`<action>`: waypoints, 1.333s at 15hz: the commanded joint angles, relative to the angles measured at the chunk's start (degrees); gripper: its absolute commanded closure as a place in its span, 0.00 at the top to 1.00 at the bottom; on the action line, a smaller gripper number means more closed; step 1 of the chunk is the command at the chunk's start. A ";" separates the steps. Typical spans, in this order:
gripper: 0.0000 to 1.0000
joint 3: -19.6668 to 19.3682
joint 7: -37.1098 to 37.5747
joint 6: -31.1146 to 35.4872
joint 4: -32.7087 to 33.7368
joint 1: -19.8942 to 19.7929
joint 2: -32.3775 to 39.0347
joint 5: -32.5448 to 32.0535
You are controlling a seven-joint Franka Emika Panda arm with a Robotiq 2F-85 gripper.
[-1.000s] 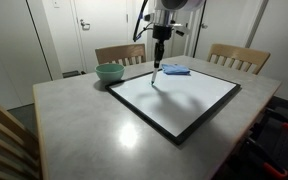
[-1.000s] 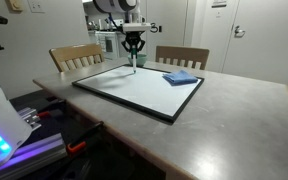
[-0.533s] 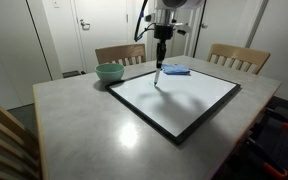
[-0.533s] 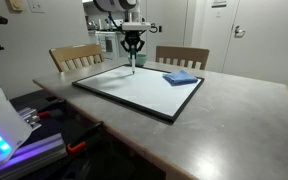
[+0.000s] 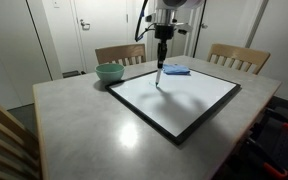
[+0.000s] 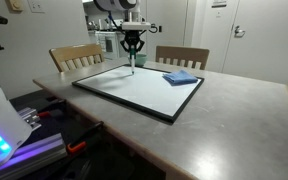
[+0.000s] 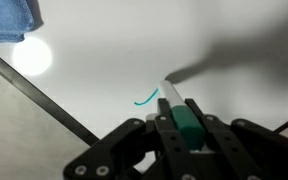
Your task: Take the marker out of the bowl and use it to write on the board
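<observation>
My gripper [image 7: 181,118] is shut on the marker [image 7: 184,120], which has a green cap end and a white barrel. Its tip rests on the whiteboard [image 7: 114,60] beside a short teal curved line [image 7: 144,98]. In both exterior views the gripper [image 5: 161,58] [image 6: 133,55] hangs straight down over the far part of the board [image 5: 174,96] [image 6: 134,90], with the marker [image 5: 158,75] [image 6: 133,68] pointing down onto it. The mint bowl [image 5: 109,72] stands on the table to the board's left and looks empty.
A blue cloth [image 5: 176,70] [image 6: 180,77] [image 7: 6,20] lies on the board's far corner. Wooden chairs [image 5: 120,54] [image 5: 238,58] stand behind the grey table [image 5: 74,120]. Another chair back [image 5: 2,135] is at the near left.
</observation>
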 commanded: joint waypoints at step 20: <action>0.05 -1.92 -2.07 -2.06 1.64 -2.76 -2.78 0.24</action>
